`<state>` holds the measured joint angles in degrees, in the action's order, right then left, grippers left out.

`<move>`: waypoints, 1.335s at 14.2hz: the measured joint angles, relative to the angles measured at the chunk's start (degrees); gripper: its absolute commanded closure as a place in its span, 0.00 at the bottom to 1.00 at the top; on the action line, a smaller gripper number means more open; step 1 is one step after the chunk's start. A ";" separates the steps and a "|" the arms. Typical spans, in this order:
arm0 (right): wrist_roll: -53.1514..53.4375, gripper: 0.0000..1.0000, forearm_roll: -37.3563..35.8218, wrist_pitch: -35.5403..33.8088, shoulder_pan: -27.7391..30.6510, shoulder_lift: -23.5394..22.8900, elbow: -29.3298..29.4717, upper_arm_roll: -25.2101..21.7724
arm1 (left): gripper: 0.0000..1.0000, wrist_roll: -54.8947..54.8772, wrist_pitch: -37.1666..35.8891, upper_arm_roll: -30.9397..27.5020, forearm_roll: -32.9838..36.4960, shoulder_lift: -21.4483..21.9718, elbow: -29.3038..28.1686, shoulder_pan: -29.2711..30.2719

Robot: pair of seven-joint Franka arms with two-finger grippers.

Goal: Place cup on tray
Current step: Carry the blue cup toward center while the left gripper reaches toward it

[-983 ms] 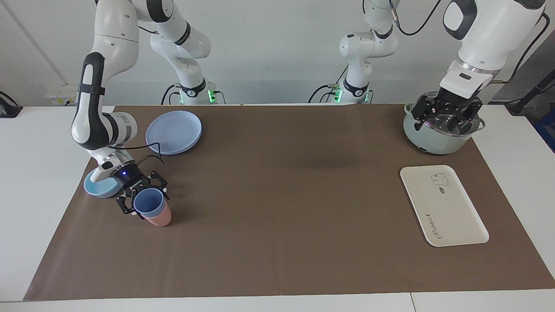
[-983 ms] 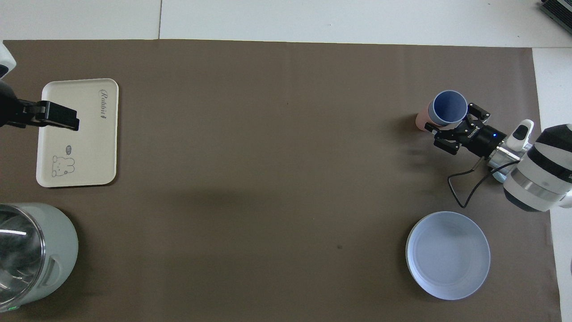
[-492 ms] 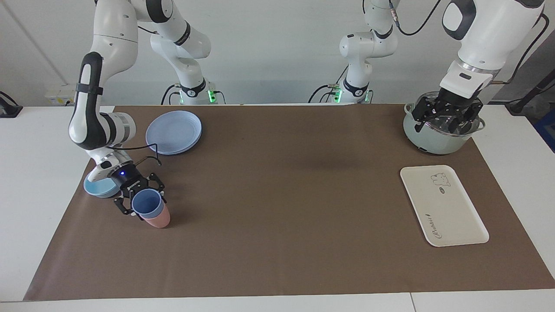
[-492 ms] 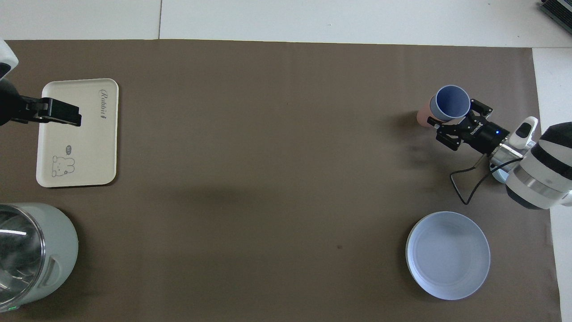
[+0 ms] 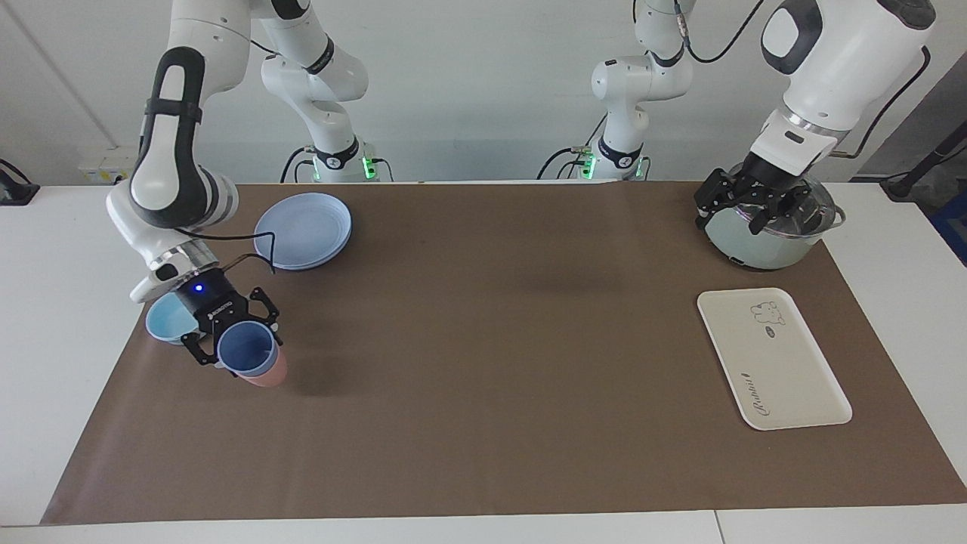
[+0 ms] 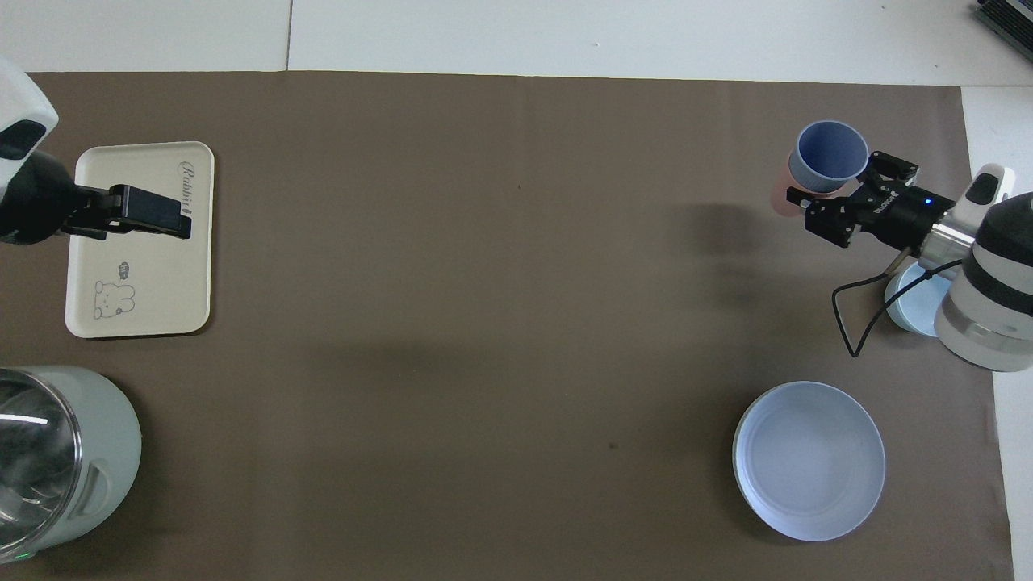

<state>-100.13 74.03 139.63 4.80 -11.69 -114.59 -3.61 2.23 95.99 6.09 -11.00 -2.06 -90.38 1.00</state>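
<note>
At the right arm's end of the surface, the right gripper (image 5: 227, 349), jaws now clamped on the cup (image 5: 243, 350), has lifted it nested in the pink cup (image 5: 268, 373); left gripper (image 5: 744, 204) waits, jaws wide, near the tray; tray (image 5: 793, 378) trip next.

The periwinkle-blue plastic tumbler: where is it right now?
The periwinkle-blue plastic tumbler is gripped by the right gripper at the right arm's end of the table, raised while nested in the pink cup, beside the shallow light-blue bowl.

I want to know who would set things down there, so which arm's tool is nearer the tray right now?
Left. The left tool hangs near the tray. The right tool holds the cup at the right arm's end of the table.
</note>
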 measured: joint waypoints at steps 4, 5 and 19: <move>13.62 1.00 -18.32 -0.05 -1.04 3.90 1.05 0.16 | 0.00 10.85 3.73 0.45 -14.10 -1.26 -0.23 -1.41; 16.97 1.00 -22.89 -0.05 -2.25 4.30 1.45 0.19 | 0.00 15.06 6.97 0.54 -16.72 -2.20 -0.37 -3.56; 56.15 1.00 -68.11 -10.69 -20.63 6.89 8.63 0.68 | 0.32 40.76 44.90 1.06 -26.90 -16.69 1.12 -30.22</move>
<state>-43.98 5.92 128.94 -15.83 -4.80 -105.96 -2.93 42.99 140.88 7.15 -37.90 -18.75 -89.26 -29.22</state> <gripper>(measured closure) 0.163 0.269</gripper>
